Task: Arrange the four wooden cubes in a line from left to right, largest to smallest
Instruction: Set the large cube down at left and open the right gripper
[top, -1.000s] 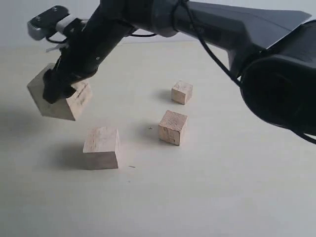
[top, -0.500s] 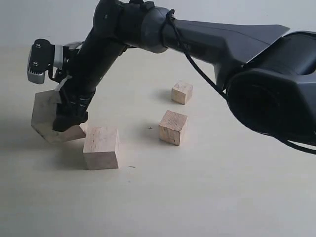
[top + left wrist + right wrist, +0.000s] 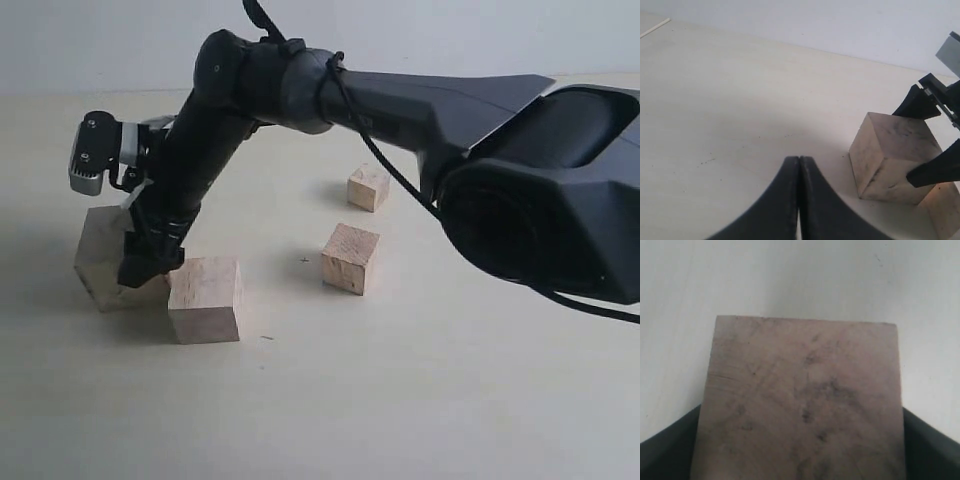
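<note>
The right arm's fingers (image 3: 140, 268) grasp the smudged largest pale wooden cube (image 3: 100, 262) leftmost on the cream desk (image 3: 400, 400), just beside the second-largest cube (image 3: 205, 298); the medium cube (image 3: 350, 257) and smallest cube (image 3: 369, 186) are not yet lined up; the left fingers (image 3: 790, 200) are clenched, empty.

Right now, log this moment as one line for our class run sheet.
right gripper: shut on largest cube, low, left of second cube | left gripper: shut, empty | third cube, smallest cube: free

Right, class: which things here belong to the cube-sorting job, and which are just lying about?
Job: largest cube, gripped by the right gripper; second cube; third cube; smallest cube.
Not part of it: table; left gripper, shut, holding nothing.
</note>
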